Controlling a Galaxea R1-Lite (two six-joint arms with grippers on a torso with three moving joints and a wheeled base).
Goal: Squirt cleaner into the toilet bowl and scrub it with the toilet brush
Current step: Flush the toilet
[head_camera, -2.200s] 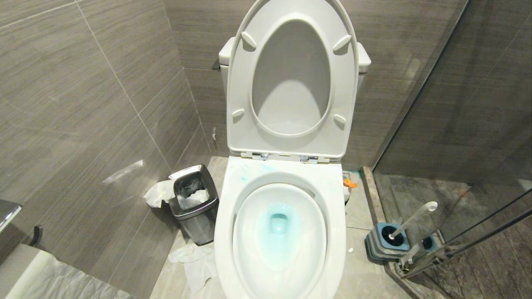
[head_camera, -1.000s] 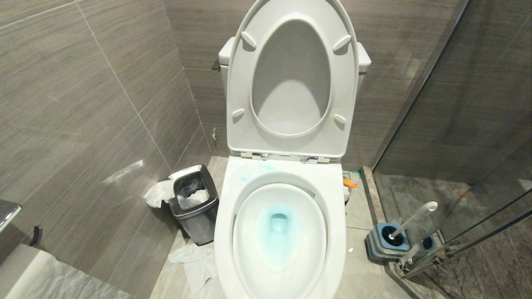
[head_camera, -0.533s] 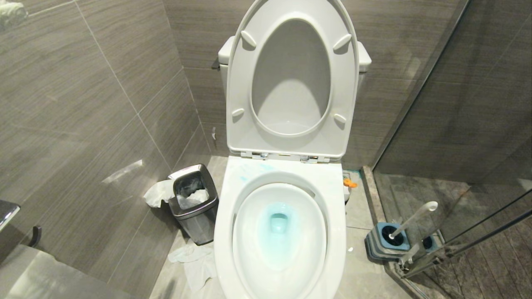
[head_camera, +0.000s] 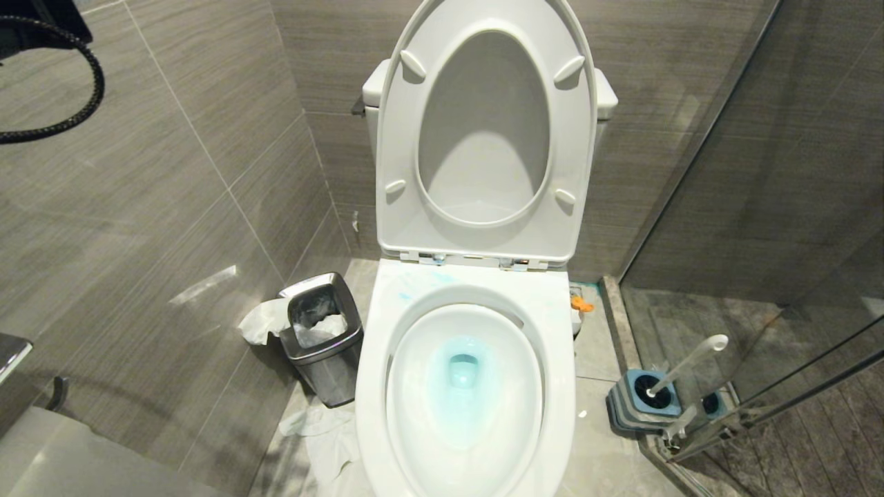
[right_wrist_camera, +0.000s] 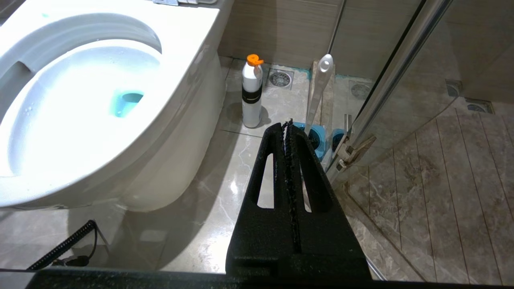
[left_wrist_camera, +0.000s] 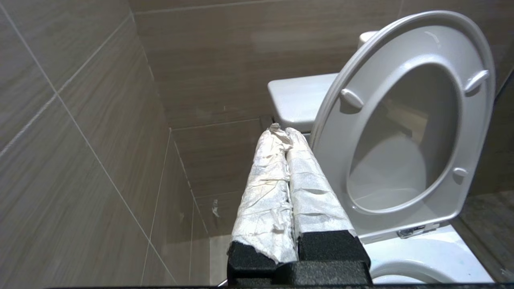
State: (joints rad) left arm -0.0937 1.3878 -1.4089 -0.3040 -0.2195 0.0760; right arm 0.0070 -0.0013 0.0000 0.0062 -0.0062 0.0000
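The white toilet bowl [head_camera: 561, 386] stands in the middle with its seat [head_camera: 397, 138] and lid up. The cleaner [head_camera: 461, 386] shows as a turquoise tint in the water, with faint smears on the rim's back. On the floor to the right, the toilet brush [head_camera: 693, 357] leans in its blue-and-grey holder [head_camera: 632, 407]. My left gripper [left_wrist_camera: 283, 133], its fingers wrapped in white tissue, is shut and empty, high up beside the raised seat [left_wrist_camera: 474, 120]. Low down, my right gripper [right_wrist_camera: 287, 125] is shut on nothing and points at the brush holder [right_wrist_camera: 317, 138].
A white bottle with an orange cap [right_wrist_camera: 252, 96] stands on the floor between bowl and brush. A steel bin [head_camera: 323, 338] with tissue sits left of the bowl, and tissue [head_camera: 328, 442] lies on the floor. A glass shower door [head_camera: 760, 228] closes the right side; tiled walls stand left and behind.
My left arm has lifted into the head view, and its black body and coiled cable now show in the top-left corner. Toilet, brush and bin have not moved.
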